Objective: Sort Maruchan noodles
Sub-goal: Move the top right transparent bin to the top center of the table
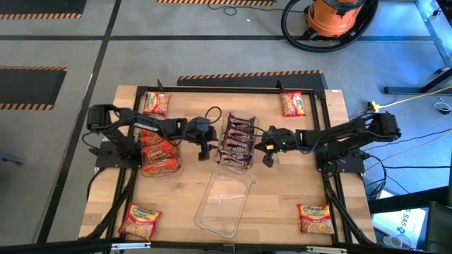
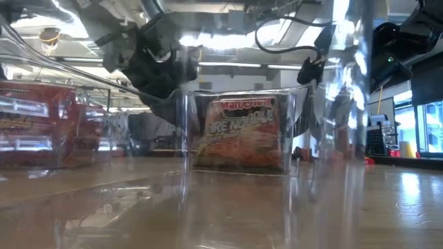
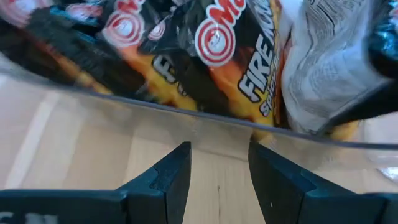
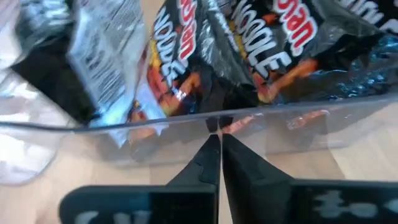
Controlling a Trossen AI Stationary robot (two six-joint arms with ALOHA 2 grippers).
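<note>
A wooden desk (image 1: 176, 183) carried three clear bins and four loose noodle packets, seen from above.

At the far left, a red packet (image 1: 140, 220) lay at the desk's near left corner and another packet (image 1: 157, 104) at the far left corner. The left bin (image 1: 159, 150) held a stack of red-and-yellow packets (image 1: 158, 147), just left of the left fingers.

The left gripper (image 1: 205, 149) hovered between that bin and the middle bin. In the left wrist view its fingers (image 3: 171, 180) stood narrowly apart and held nothing, with bare wood between them and the bin's clear wall just ahead.

The middle bin (image 1: 238, 141) held the dark maroon packets (image 1: 237, 140), lying between the two grippers. A third bin (image 1: 224, 203), with nothing inside, sat on the desk nearer the camera edge, below both sets of fingers.

The right gripper (image 1: 268, 156) sat just right of the middle bin. In the right wrist view its fingers (image 4: 239, 177) were pressed together with no gap, tips at the bin's clear wall (image 4: 298, 121); they gripped no packet.

To the right, one packet (image 1: 293, 104) lay at the far right corner and another (image 1: 316, 219) at the near right corner, both well apart from the fingers.
</note>
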